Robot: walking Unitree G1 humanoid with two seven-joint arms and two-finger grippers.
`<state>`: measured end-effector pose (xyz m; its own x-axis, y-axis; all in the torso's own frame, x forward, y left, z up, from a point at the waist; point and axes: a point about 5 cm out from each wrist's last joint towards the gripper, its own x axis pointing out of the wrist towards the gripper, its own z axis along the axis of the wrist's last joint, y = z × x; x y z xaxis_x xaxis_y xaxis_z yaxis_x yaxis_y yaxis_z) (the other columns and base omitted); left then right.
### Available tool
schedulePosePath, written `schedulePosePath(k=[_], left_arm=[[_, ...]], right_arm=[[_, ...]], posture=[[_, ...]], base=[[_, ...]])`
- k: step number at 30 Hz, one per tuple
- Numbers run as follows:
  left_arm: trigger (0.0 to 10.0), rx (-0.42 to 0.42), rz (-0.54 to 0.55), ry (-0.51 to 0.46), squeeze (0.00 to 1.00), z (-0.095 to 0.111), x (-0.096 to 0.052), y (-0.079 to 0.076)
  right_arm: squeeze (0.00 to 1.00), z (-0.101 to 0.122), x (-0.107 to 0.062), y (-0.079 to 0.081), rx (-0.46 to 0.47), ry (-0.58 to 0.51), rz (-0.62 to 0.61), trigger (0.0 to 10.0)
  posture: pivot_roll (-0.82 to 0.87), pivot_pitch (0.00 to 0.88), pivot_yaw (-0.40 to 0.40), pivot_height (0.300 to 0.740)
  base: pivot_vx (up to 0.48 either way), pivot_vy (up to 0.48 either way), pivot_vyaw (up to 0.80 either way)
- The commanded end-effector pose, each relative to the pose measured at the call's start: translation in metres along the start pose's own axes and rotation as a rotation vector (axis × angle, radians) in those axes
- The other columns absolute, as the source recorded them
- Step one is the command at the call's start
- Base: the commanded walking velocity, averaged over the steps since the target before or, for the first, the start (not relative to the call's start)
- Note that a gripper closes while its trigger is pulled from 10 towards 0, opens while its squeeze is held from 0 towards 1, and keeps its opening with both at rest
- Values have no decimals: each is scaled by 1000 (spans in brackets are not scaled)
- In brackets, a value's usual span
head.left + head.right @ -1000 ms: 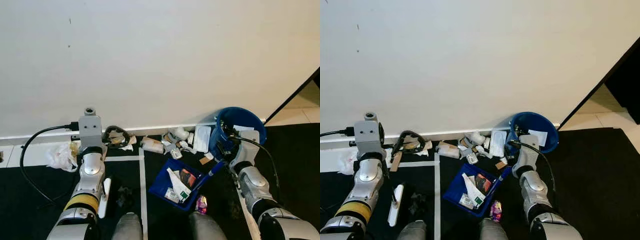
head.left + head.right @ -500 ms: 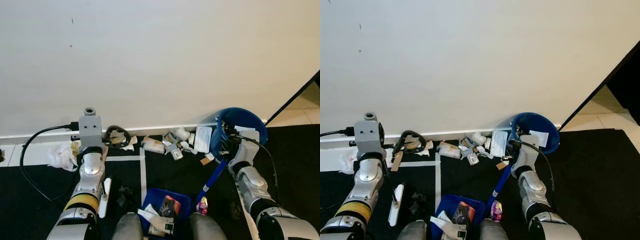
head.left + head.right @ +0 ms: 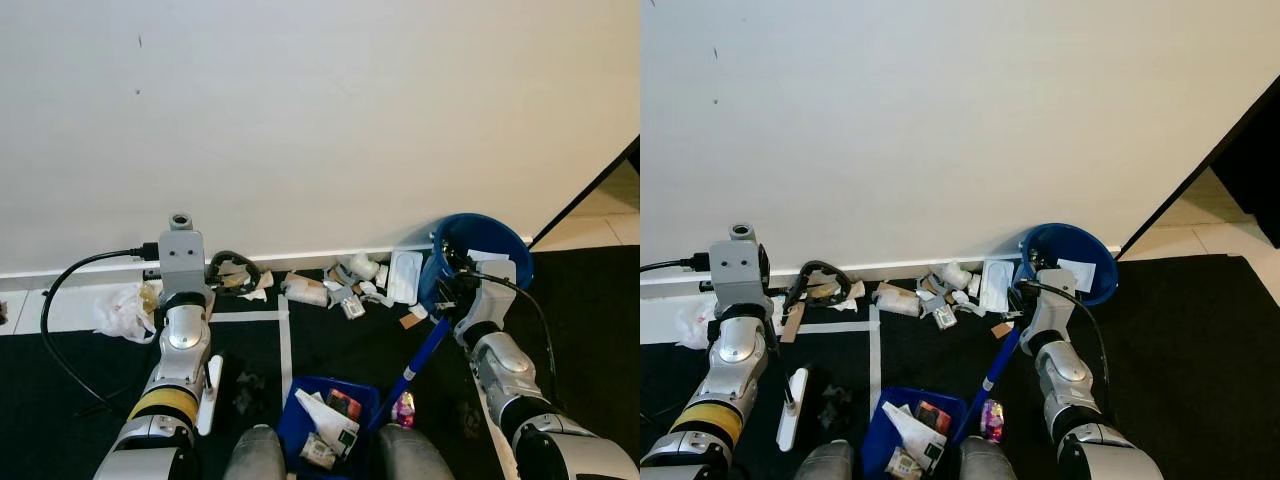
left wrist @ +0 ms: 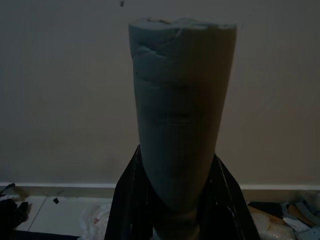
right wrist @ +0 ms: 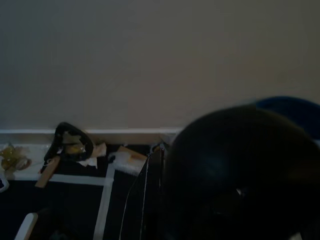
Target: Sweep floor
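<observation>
A blue dustpan (image 3: pixel 330 425) full of paper scraps lies on the black floor between my feet. Its blue handle (image 3: pixel 423 355) slants up to my right gripper (image 3: pixel 447 308), which is shut on it beside a blue bucket (image 3: pixel 480 245). Litter (image 3: pixel 345 288) of cups, wrappers and paper lies along the wall's base. In the left wrist view my left gripper (image 4: pixel 175 160) is shut on a grey foam-covered handle (image 4: pixel 177 115), with a black finger (image 4: pixel 127 200) on either side. A white brush head (image 3: pixel 211 395) with dark bristles rests on the floor under my left arm.
A white plastic bag (image 3: pixel 122 312) and a black cable (image 3: pixel 55 300) lie at the left by the wall. White tape (image 3: pixel 285 350) marks the black floor. A purple wrapper (image 3: pixel 403 408) sits near my right foot. Pale tiles (image 3: pixel 600 225) begin at the far right.
The dustpan has been pulled back from right of centre toward my feet, its handle now longer in view. The scraps in it have shifted. My left arm has stayed put.
</observation>
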<state>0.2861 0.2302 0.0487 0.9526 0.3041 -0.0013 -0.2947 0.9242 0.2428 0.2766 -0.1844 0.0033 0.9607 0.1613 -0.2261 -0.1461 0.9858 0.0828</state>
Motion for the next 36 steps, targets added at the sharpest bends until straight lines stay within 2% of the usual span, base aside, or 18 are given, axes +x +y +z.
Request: schedulePosePath(k=[1, 10, 15, 17, 18, 29, 33, 35, 36], left_arm=[[10000, 15, -10, 6, 0, -3, -3, 0], [10000, -1, -22, 9, 0, -3, -2, 1], [10000, -69, -131, 74, 0, -9, -6, -11], [10000, -76, -140, 78, 0, -10, -7, -12], [10000, -71, -144, 126, 0, -16, -9, -15], [10000, -29, -152, 166, 0, -23, -11, -13], [10000, -37, -114, 170, 0, -21, -11, -9], [10000, -38, -111, 165, 0, -20, -11, -9], [10000, -51, -111, 153, 0, -19, -12, -10]], right_arm=[[0, 15, 3, -5, -66, -74, 14, 0], [0, 37, 9, -11, -55, -190, -12, 0], [0, 42, 9, -16, -17, -223, -26, 0], [0, 43, 9, -17, -9, -230, -26, 0], [0, 43, 8, -17, -1, -238, -21, 0], [0, 30, 2, -14, -9, -194, 3, 0], [0, 26, 5, -5, -19, -167, 38, 0], [0, 26, 5, -3, -22, -164, 44, 0], [0, 25, 7, 2, -25, -156, 60, 0]], posture=[[126, 33, -77, 740], [121, 38, -72, 740], [120, 36, -67, 740], [120, 36, -67, 740], [117, 33, -64, 740], [114, 41, -59, 740], [119, 93, -72, 740], [119, 93, -72, 740], [128, 141, -85, 740]], base=[[0, 0, 0], [0, 0, 0], [0, 0, 0], [0, 0, 0], [0, 0, 0], [0, 0, 0], [0, 0, 0], [0, 0, 0], [0, 0, 0]])
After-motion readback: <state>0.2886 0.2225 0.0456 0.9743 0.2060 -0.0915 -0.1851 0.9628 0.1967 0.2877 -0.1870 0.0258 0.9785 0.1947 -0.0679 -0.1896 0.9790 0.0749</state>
